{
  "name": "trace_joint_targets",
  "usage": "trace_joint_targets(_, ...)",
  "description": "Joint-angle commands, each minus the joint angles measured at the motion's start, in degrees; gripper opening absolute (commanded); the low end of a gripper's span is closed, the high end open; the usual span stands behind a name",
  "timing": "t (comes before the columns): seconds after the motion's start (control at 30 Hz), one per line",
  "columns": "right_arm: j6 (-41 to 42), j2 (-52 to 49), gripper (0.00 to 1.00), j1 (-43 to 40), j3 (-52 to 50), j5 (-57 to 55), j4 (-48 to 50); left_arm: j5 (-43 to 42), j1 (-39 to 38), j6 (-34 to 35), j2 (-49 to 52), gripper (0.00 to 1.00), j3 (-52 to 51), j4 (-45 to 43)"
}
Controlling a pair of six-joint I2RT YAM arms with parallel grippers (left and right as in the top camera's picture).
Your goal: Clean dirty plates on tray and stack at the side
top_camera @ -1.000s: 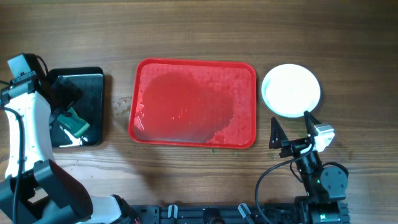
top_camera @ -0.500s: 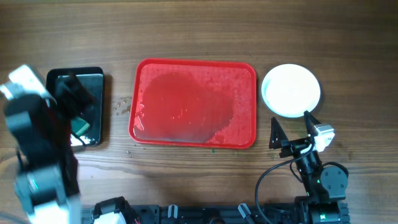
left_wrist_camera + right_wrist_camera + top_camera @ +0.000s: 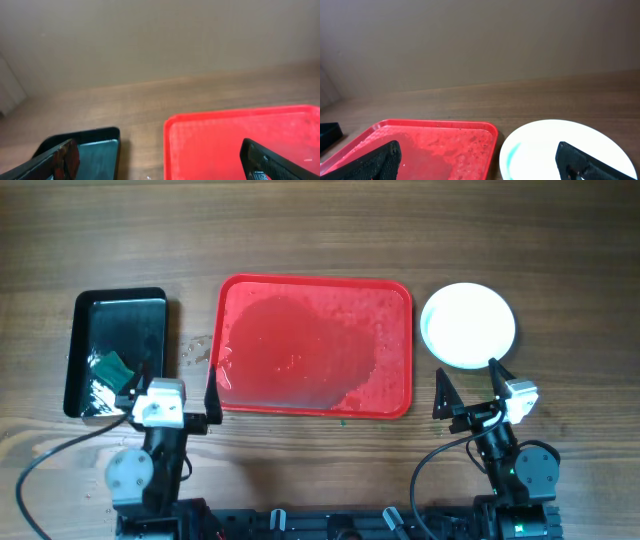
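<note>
Red and wet, the tray (image 3: 300, 340) lies mid-frame; a plate sits just beside it, upper right. We see our left gripper (image 3: 172, 385) and right gripper (image 3: 468, 385), lower frame, both spread wide, holding nothing.

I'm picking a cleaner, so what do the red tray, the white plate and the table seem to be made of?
Red tray: probably plastic with a glossy finish, given its moulded rounded corners and the water pooling on it. White plate: smooth, evenly white, either plastic or ceramic; the look leaves it open. Table: wood or wood-look laminate, with visible grain lines.
</note>
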State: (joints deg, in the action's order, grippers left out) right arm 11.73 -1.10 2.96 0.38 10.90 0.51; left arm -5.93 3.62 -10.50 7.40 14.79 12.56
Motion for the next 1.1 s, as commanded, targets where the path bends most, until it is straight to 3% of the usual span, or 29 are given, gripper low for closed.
trace_joint_targets(0.0,0.42,0.46,1.0,0.24,-0.09,0.24,0.35,-0.57,-0.35,-1.33,-4.04,1.0,-6.01,-4.55)
trace_joint_targets(0.23,0.39,0.46,1.0,0.24,-0.09,0.24,0.35,0.2,-0.35,-1.31,-7.23,1.0,-14.49,-11.98)
trace_joint_targets(0.3,0.39,0.46,1.0,0.24,-0.09,0.24,0.35,0.24,-0.35,0.37,-7.23,1.0,-14.47,-8.44)
trace_joint_targets(1.07,0.39,0.46,1.0,0.24,-0.09,0.24,0.35,0.2,-0.35,0.83,-7.02,1.0,-14.47,-8.63)
